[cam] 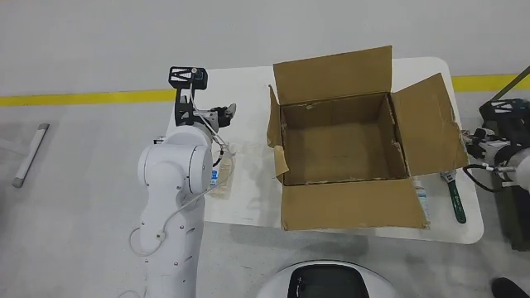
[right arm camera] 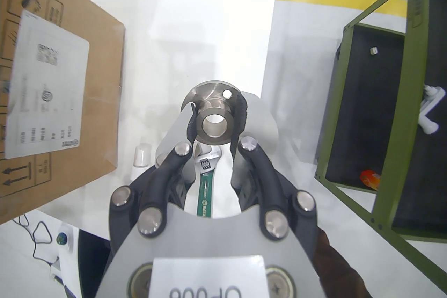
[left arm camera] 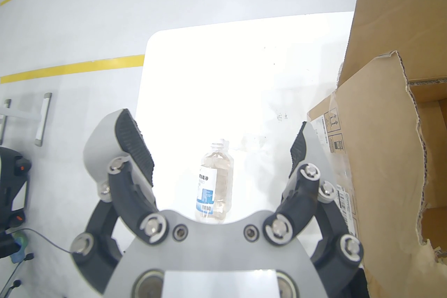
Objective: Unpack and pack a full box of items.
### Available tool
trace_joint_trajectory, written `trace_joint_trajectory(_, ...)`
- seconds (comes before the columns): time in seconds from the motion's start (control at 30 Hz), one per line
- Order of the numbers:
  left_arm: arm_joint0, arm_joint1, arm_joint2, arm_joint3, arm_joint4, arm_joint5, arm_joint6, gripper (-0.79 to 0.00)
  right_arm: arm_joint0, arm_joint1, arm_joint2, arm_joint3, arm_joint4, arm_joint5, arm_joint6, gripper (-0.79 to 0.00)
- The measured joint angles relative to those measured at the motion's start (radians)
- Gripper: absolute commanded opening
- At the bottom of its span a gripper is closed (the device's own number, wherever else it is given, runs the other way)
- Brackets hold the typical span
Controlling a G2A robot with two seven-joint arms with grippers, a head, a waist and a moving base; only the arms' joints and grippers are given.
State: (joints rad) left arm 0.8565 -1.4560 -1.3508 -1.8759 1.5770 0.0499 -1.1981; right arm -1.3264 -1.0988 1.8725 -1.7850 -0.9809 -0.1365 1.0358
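Under spread left pincer (left arm camera: 213, 124), bottle (left arm camera: 214, 184) lies on table (left arm camera: 209, 68); right pincer (right arm camera: 215, 120) grips bushing (right arm camera: 211, 96).

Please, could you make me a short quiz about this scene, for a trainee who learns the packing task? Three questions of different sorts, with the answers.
1. True or false: the left gripper is shut on the clear bottle.
2. What does the right gripper hold? A) a pair of scissors B) a metal flanged sleeve C) a roll of tape
3. Fill in: the cardboard box stands with its flaps ____.

Key: 1 false, it is open above the bottle. 2 B. 3 open.
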Motion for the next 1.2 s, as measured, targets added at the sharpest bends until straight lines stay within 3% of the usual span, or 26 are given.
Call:
trace_joint_trajectory(0.33,0.000,0.000,0.000,0.000,0.000,0.000,0.000,0.000,0.109,0.008,-0.142,0.138,-0.087,-0.025,0.057,-0.785)
trace_joint_trajectory(0.9,0.000,0.000,0.000,0.000,0.000,0.000,0.000,0.000,0.273,0.011,-0.287,0.335,-0.120,-0.054,0.089,-0.785)
trace_joint_trajectory(1.03,0.000,0.000,0.000,0.000,0.000,0.000,0.000,0.000,0.290,0.012,-0.300,0.352,-0.115,-0.052,0.092,-0.585)
trace_joint_trajectory(1.2,0.000,0.000,0.000,0.000,0.000,0.000,0.000,0.000,0.302,0.015,-0.309,0.371,-0.107,-0.053,0.096,-0.459)
